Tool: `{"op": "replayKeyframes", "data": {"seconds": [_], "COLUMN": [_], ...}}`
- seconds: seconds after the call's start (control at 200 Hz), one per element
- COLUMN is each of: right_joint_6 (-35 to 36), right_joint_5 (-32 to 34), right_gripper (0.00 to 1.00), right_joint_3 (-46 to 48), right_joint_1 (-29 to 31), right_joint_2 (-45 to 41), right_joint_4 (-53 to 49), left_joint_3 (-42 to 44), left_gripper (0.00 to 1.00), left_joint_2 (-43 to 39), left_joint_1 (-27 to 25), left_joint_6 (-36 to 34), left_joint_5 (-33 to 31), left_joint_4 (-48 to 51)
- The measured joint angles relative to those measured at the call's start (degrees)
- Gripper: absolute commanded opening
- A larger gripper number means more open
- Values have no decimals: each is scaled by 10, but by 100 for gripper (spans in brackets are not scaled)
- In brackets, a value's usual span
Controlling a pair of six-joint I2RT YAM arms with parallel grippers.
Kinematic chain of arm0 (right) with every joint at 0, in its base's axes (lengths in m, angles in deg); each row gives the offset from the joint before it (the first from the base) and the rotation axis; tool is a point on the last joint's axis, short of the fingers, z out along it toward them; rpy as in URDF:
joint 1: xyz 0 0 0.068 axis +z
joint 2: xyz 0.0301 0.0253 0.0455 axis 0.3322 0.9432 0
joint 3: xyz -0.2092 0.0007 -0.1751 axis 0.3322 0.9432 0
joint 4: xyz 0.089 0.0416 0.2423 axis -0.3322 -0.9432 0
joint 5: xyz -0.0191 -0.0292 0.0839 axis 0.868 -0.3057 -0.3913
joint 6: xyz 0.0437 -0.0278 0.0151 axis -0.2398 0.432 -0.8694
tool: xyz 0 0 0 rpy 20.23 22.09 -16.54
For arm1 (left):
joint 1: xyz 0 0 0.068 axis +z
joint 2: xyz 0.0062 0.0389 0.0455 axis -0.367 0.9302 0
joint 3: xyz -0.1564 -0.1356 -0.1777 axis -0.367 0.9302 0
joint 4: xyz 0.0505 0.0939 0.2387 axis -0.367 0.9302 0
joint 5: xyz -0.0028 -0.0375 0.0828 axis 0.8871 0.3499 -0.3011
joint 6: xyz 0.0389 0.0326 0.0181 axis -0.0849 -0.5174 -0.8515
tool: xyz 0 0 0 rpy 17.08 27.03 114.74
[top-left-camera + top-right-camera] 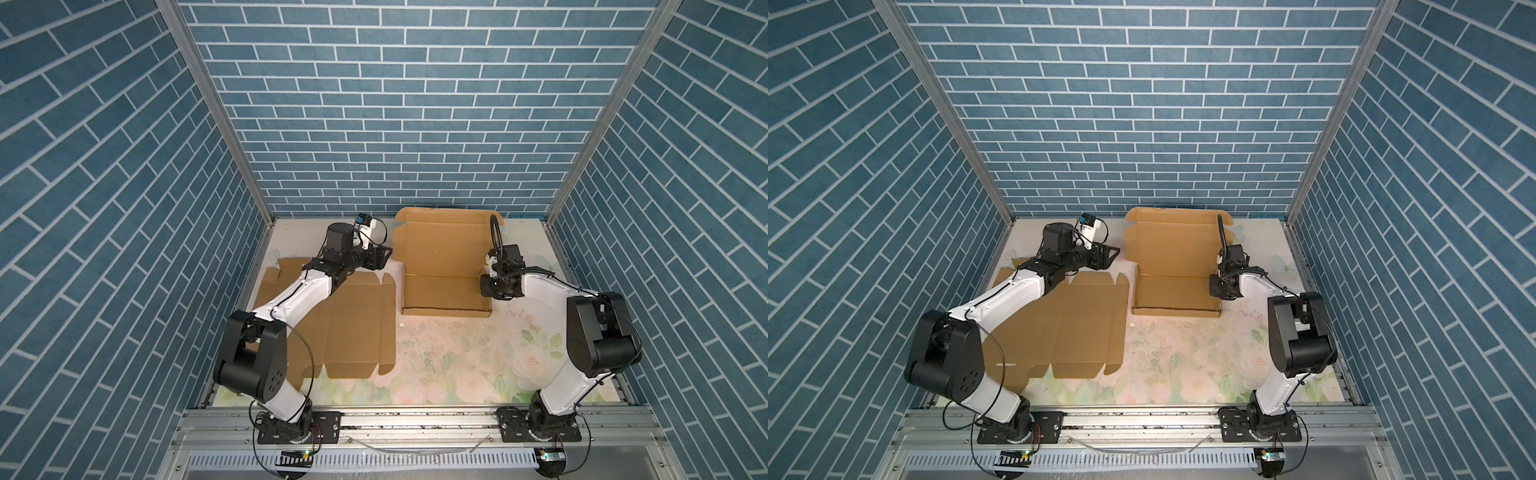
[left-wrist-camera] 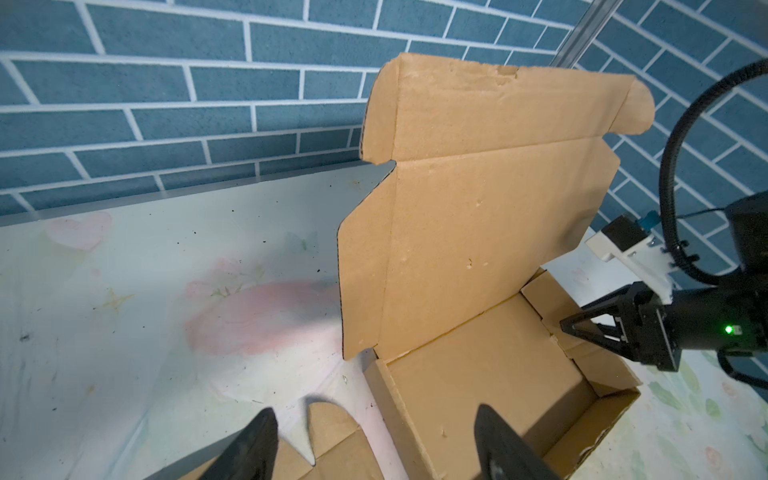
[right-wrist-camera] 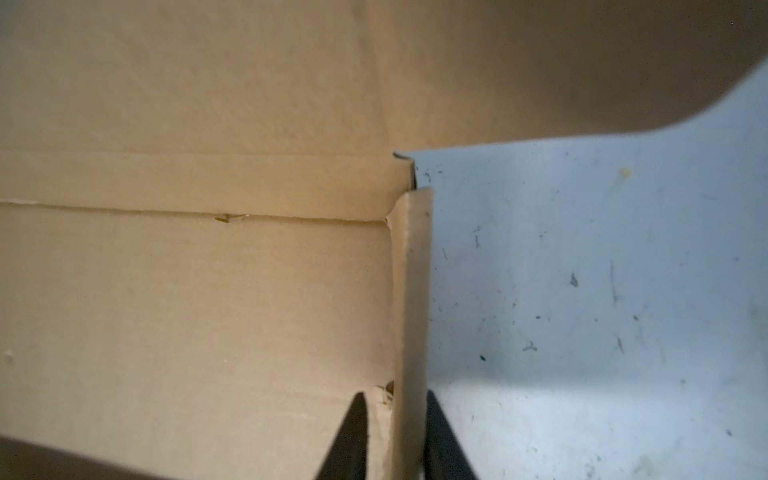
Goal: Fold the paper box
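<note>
Cardboard of the paper box sits toward the back of the floral table, right of centre. Its tray is formed, with low walls raised on all four sides. Its lid stands upright near the blue brick back wall, with the top flap bent forward. A second flat cardboard sheet lies unfolded on the table just to the left of the box, partly under the left arm. The left gripper hovers near the box's left rear corner. Its jaws are spread wide and nothing is between them; in the left wrist view one fingertip is over the flat sheet's edge and the other over the tray. The right gripper is at the box's right wall and straddles it, with one of its fingers inside the tray and the other outside over the table. In the right wrist view there is a sliver of space between the inner finger and the cardboard, so the jaws look slightly parted rather than pinched on the wall. The close, dim view does not show whether the outer finger touches the wall.
</note>
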Motion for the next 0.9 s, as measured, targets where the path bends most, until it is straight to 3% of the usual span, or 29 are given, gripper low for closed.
{"op": "replayKeyframes", "data": {"seconds": [0.19, 0.42, 0.655, 0.9], "right_joint_6": [19, 32, 95, 156], "right_joint_5": [-52, -167, -282, -358], "right_gripper": [61, 64, 61, 55], "right_joint_3": [-12, -34, -141, -235], "right_joint_1": [-35, -137, -184, -176], "right_joint_2": [-37, -126, -42, 57], "right_joint_4": [-29, -3, 31, -5], "left_joint_3": [-51, -126, -223, -280], "left_gripper": [77, 78, 72, 55], "left_joint_2": [52, 112, 206, 256], "left_joint_1": [29, 41, 41, 41], "left_joint_6": [-15, -39, -76, -104], "left_joint_5": [43, 118, 173, 197], "left_joint_4": [4, 10, 62, 110]}}
